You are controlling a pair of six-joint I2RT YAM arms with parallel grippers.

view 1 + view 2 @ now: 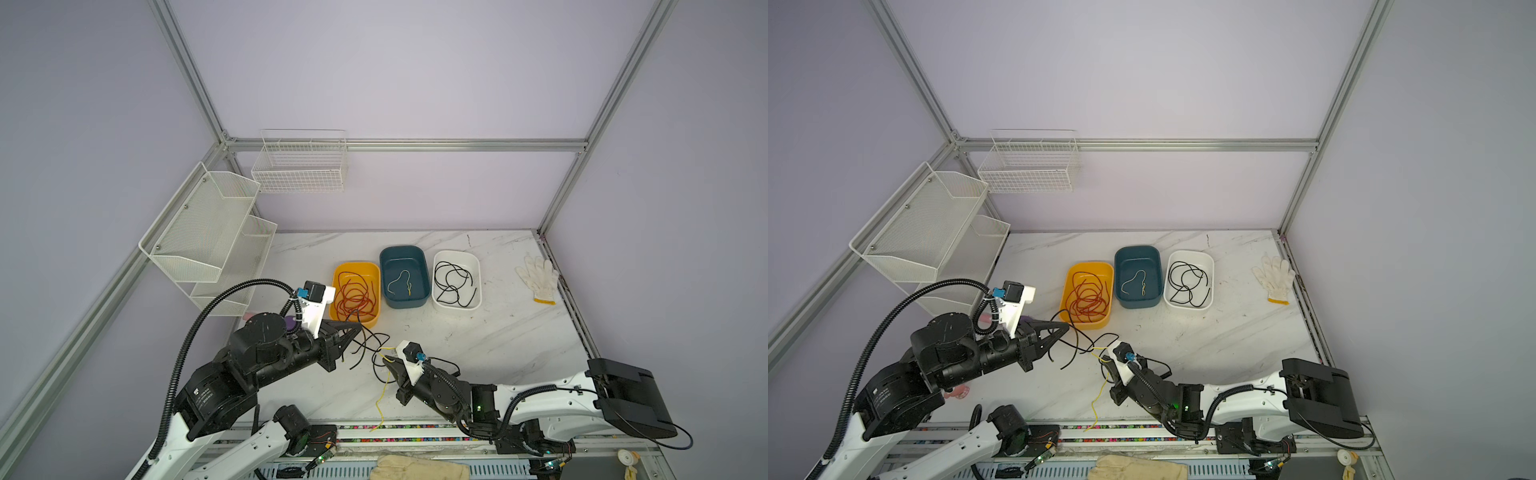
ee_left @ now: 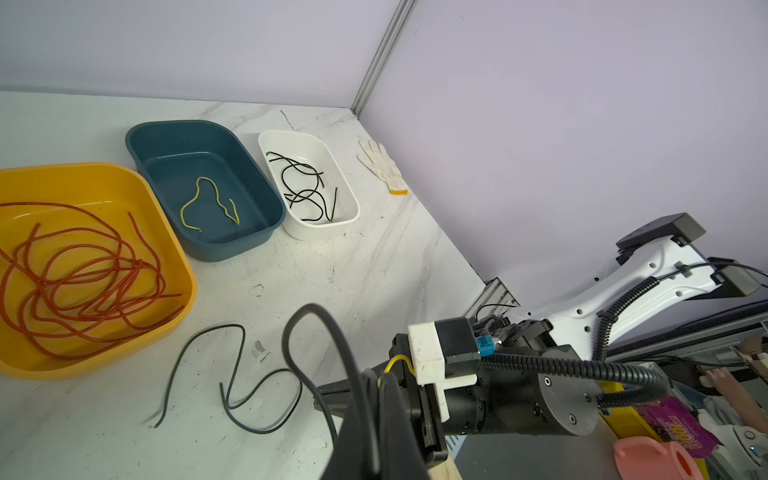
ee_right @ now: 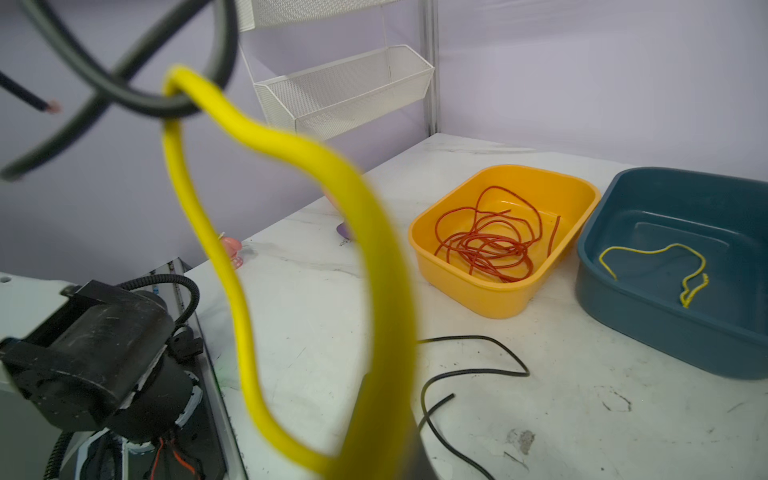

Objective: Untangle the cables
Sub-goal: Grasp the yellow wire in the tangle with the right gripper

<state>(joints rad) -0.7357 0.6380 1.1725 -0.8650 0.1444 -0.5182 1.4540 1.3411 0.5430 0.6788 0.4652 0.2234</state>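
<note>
Just before the yellow tub [image 1: 357, 264], a black cable [image 2: 311, 306] is clamped by the left gripper [image 1: 357, 328]; a yellow cable [image 3: 376, 232] is seemingly pinched by the right gripper [image 1: 384, 360]. Hooked round the black loop, it could be cinched tight if pulled apart.

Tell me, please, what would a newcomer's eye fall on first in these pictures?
Three bright tubs stand in a row in the middle: the yellow tub holds red-orange cables, the teal tub one small yellow cable, the white tub black cables. Nearer the front, the left pincer is shut on a loose black cable and the right pincer on a loose yellow cable, the two cables hooked together.
</note>
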